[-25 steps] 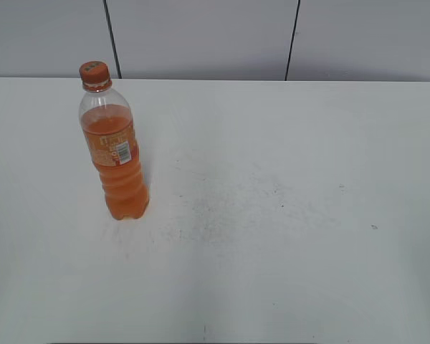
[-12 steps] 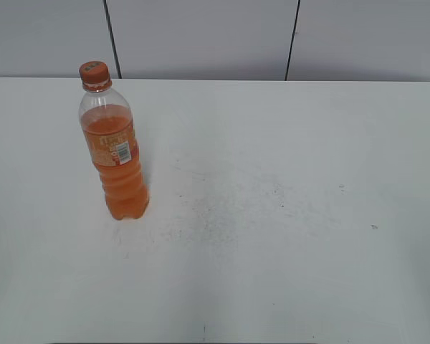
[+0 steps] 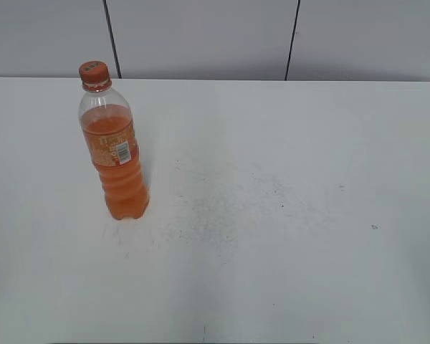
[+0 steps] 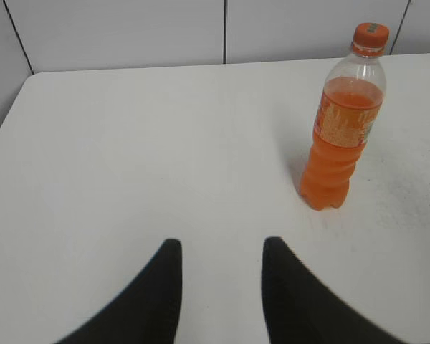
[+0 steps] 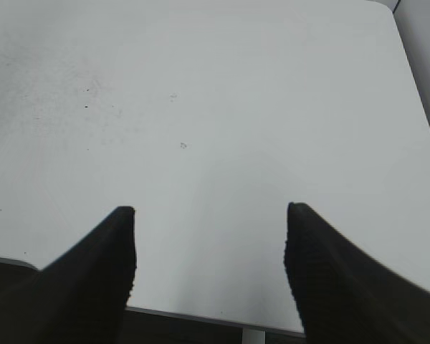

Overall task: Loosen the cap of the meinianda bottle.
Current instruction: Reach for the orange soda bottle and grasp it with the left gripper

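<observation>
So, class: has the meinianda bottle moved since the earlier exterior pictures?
No. The meinianda bottle stands upright with its cap the same way left of the dark wall seam.

Label print on meinianda bottle (image 3: 115,147) unreadable

A white bench (image 3: 287,272) carries one upright soda bottle (image 3: 117,154). Dark specks dot its middle.

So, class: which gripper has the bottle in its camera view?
The left gripper: the bottle stands ahead to its right. The right gripper sees only bare table.
</observation>
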{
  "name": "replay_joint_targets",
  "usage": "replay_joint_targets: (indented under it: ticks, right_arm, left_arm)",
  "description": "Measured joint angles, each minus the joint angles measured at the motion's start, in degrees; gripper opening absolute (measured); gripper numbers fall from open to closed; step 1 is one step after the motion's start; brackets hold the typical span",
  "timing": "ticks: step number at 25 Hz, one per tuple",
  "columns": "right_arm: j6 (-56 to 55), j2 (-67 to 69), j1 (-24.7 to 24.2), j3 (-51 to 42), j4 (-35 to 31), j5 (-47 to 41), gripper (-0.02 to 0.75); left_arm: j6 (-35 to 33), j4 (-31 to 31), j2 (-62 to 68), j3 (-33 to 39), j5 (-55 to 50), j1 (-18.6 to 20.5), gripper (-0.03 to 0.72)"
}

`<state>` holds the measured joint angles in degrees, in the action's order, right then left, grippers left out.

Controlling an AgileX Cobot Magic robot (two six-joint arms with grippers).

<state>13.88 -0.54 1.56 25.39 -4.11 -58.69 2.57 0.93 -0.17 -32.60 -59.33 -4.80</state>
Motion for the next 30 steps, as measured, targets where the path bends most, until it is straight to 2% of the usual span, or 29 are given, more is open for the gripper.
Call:
replay_joint_targets:
  ticks: [10,19,30]
  right_arm:
    - [0.00,0.00,0.00,0.00,0.00,0.00,0.492]
    - [0.00,0.00,0.00,0.00,0.00,0.00,0.492]
    - [0.00,0.00,0.00,0.00,0.00,0.00,0.492]
  left_arm:
    - [0.00,0.08,0.17,-0.45,1.47,0.00,0.239]
    - [0.00,8.38,10.21,-3.67,17.81,0.00,0.239]
    - [0.00,8.76,27.85,-3.67,35.07,0.00,0.241]
